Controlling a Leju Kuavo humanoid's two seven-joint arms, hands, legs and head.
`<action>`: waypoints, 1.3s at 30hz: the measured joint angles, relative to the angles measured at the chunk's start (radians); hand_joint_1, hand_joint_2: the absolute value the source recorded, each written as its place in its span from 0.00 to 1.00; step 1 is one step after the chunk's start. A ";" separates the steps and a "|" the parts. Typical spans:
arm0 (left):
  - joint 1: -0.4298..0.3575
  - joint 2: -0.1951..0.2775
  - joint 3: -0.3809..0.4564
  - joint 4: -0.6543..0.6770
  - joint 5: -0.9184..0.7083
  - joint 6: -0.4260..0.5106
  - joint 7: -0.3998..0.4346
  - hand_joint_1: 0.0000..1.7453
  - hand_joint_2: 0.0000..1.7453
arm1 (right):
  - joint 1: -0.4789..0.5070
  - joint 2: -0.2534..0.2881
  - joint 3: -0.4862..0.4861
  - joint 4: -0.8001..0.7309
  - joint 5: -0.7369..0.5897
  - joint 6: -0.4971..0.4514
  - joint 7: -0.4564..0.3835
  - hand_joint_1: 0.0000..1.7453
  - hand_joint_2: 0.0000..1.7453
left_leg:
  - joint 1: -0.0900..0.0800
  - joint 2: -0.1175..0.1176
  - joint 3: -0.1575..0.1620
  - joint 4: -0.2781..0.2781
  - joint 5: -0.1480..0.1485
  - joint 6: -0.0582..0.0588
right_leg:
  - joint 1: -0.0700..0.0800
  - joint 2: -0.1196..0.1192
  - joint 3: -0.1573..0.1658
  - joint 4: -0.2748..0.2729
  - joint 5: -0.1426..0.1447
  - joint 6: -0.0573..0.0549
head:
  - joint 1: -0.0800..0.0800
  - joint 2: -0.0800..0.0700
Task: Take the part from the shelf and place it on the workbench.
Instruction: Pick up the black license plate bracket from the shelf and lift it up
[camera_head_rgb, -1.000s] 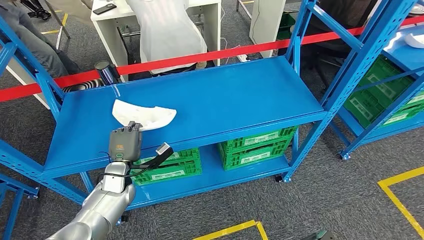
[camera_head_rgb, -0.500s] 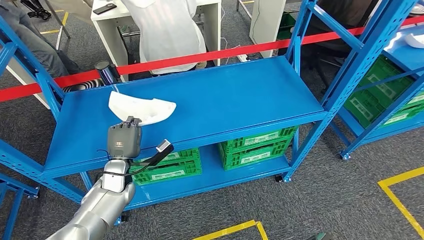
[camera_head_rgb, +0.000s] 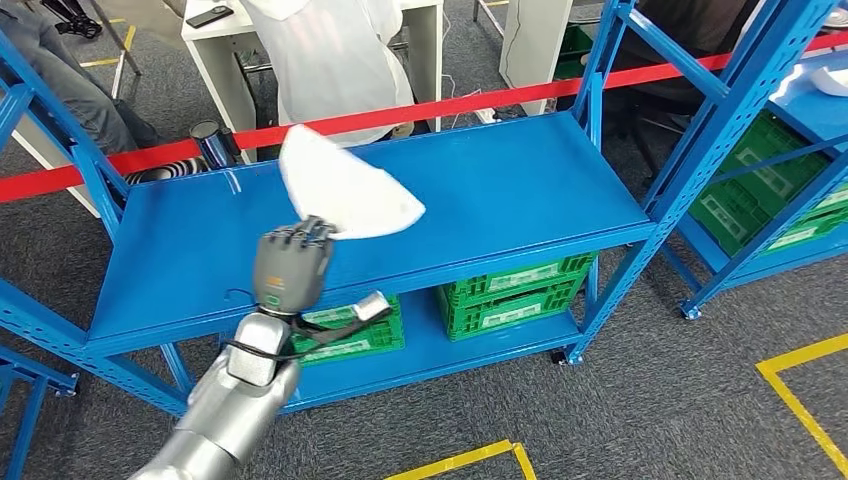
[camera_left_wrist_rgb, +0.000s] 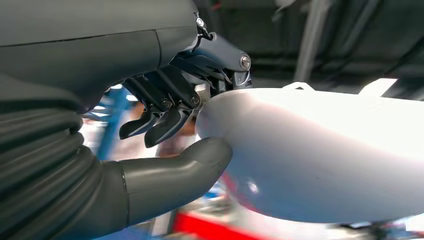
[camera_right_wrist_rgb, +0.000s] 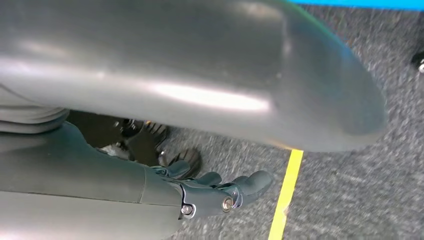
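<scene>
The part (camera_head_rgb: 345, 190) is a white, curved shell, and it hangs tilted above the blue shelf top (camera_head_rgb: 500, 190). My left hand (camera_head_rgb: 292, 265) grips its near edge from below, at the shelf's front left. In the left wrist view the thumb (camera_left_wrist_rgb: 175, 170) presses under the part (camera_left_wrist_rgb: 325, 150) while the dark fingers (camera_left_wrist_rgb: 170, 112) close over its rim. My right hand (camera_right_wrist_rgb: 215, 192) hangs over the grey floor with its fingers loosely apart and nothing in them.
Green crates (camera_head_rgb: 510, 290) sit on the lower shelf. A red tape (camera_head_rgb: 450, 105) runs behind the rack, with a person in white (camera_head_rgb: 330, 60) at a desk beyond. A second blue rack (camera_head_rgb: 790, 100) stands at the right. Yellow lines (camera_head_rgb: 800, 390) mark the floor.
My left hand has lifted the white part off the shelf top and carried it up and to the right. The part now tilts up instead of lying flat.
</scene>
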 joint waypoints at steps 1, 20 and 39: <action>0.014 -0.015 0.003 -0.034 0.001 0.000 -0.035 1.00 1.00 | 0.005 0.000 0.000 0.000 0.000 0.000 0.000 0.00 0.00 | 0.000 0.001 0.000 0.000 0.000 0.000 | 0.000 0.001 0.000 0.000 0.000 0.000 | 0.000 0.000; 0.250 -0.176 0.018 -0.490 0.146 0.000 -0.459 1.00 1.00 | 0.046 0.010 -0.002 0.000 0.000 0.000 0.019 0.00 0.00 | -0.006 0.001 0.000 0.005 -0.008 0.009 | -0.004 0.001 0.003 -0.002 -0.003 0.007 | 0.000 0.000; 0.298 -0.170 0.050 -0.564 0.148 0.000 -0.534 1.00 1.00 | 0.045 0.009 0.000 0.000 0.000 0.000 0.003 0.00 0.00 | 0.013 0.009 -0.023 0.009 0.020 0.017 | -0.017 0.003 0.015 0.088 -0.081 0.046 | 0.007 0.000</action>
